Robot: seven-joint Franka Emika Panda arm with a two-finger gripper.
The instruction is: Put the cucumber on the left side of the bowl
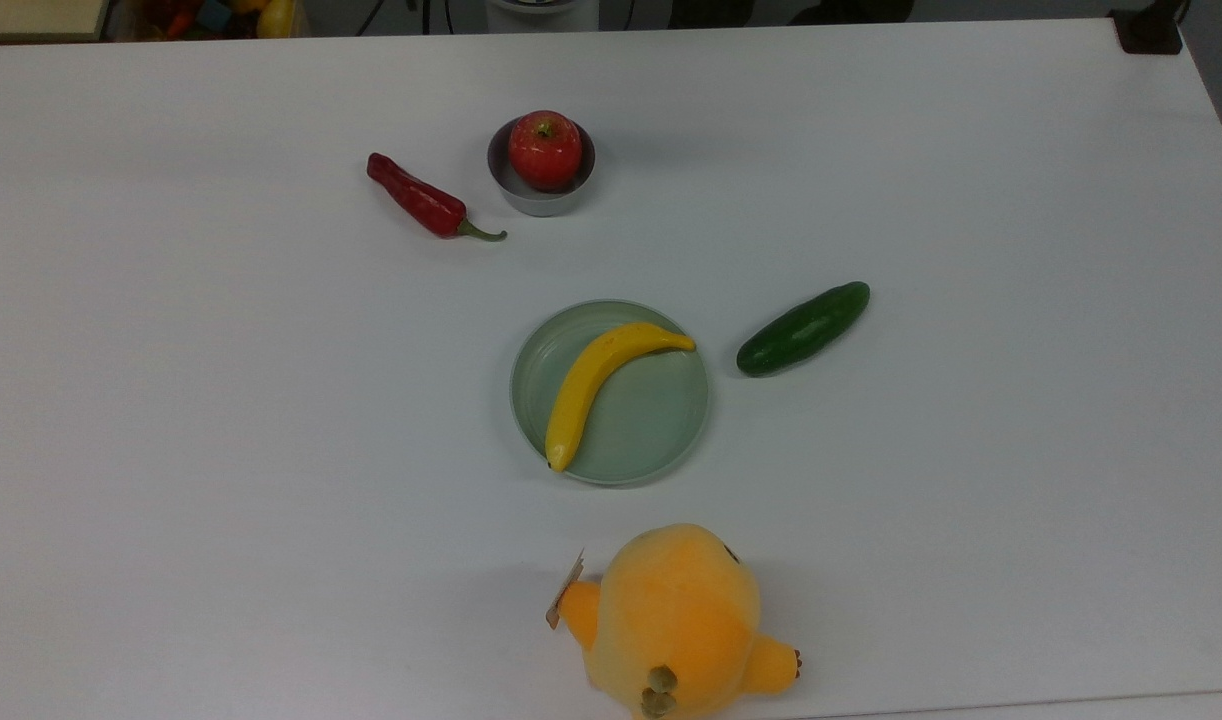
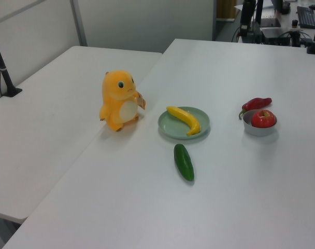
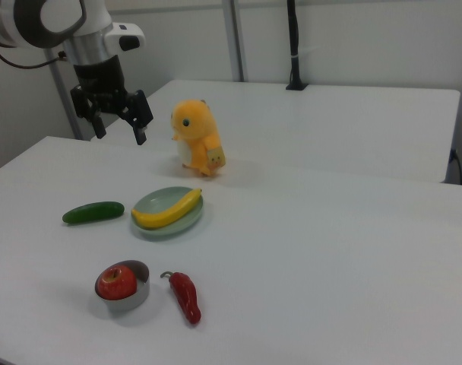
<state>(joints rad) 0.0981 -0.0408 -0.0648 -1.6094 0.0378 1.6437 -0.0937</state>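
Observation:
The dark green cucumber (image 1: 803, 328) (image 2: 184, 162) (image 3: 93, 212) lies flat on the white table, just off the rim of the pale green plate (image 1: 661, 420). The small grey bowl (image 1: 537, 200) (image 2: 258, 129) (image 3: 132, 297) stands farther off and holds a red apple (image 1: 545, 149). In the right view my gripper (image 3: 118, 126) hangs open in the air, high above the table at the right view's upper left, above and behind the cucumber, with nothing between its fingers.
A yellow banana (image 1: 601, 385) rests on the plate. A red chili (image 1: 419, 200) lies beside the bowl, on the top view's left of it. An orange plush toy (image 1: 676, 620) stands at the table's near edge in the top view.

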